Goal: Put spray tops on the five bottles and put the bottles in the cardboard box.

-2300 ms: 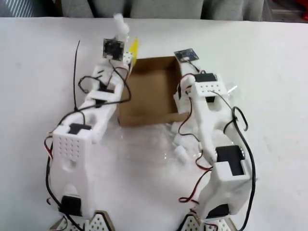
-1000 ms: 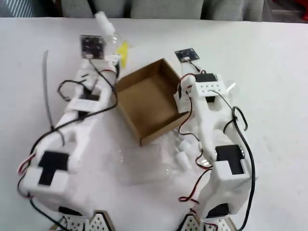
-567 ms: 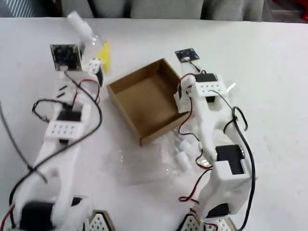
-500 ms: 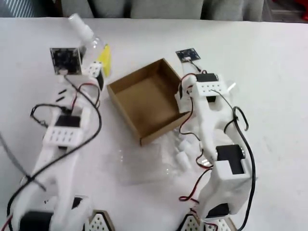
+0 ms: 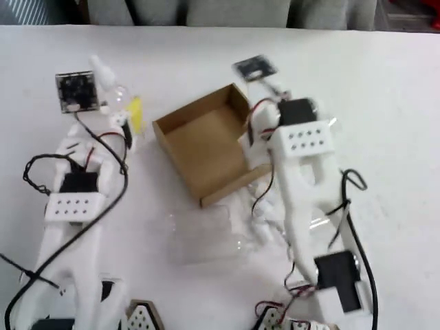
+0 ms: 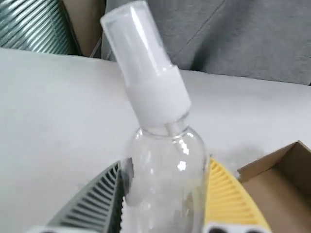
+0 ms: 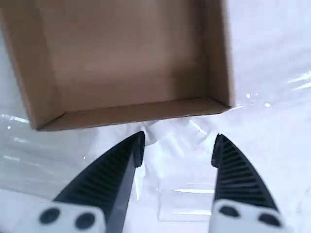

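Note:
My left gripper is shut on a clear bottle that carries a white spray top, tilted. In the high view this bottle hangs over the table's far left, apart from the open cardboard box to its right. The box has nothing in it that I can see. My right gripper is open, just outside the box's near wall, over crinkled clear plastic. Small white spray parts lie in the plastic by the right arm.
Clear plastic wrapping covers the table in front of the box, between the two arms. The box's corner is close beside the held bottle. Bare white table stretches to the far right and far left.
The left arm swung left with the bottle, away from the box, which was turned at an angle. The right arm has lifted at the box's right side.

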`<state>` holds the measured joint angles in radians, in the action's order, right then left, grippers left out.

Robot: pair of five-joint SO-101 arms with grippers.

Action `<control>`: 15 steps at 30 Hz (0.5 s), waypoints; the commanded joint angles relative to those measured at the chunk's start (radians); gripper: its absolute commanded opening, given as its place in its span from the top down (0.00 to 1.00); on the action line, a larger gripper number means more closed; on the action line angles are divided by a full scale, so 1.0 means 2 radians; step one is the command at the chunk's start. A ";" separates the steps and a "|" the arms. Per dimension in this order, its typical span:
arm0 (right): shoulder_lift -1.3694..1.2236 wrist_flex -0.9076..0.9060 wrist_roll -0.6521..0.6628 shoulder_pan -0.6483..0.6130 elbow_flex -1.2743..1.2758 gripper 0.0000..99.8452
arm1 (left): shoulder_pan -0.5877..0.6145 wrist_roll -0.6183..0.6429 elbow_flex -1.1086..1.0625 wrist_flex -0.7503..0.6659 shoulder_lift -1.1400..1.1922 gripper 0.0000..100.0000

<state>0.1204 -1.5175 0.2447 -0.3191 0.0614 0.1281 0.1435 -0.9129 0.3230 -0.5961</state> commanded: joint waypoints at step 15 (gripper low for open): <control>0.051 0.132 0.033 -0.187 0.165 0.84 | 0.088 0.081 0.023 -0.121 0.098 0.98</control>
<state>0.2263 -1.2750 0.2908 -0.6490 0.3974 0.2892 0.2923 -0.9129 0.1128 -0.3982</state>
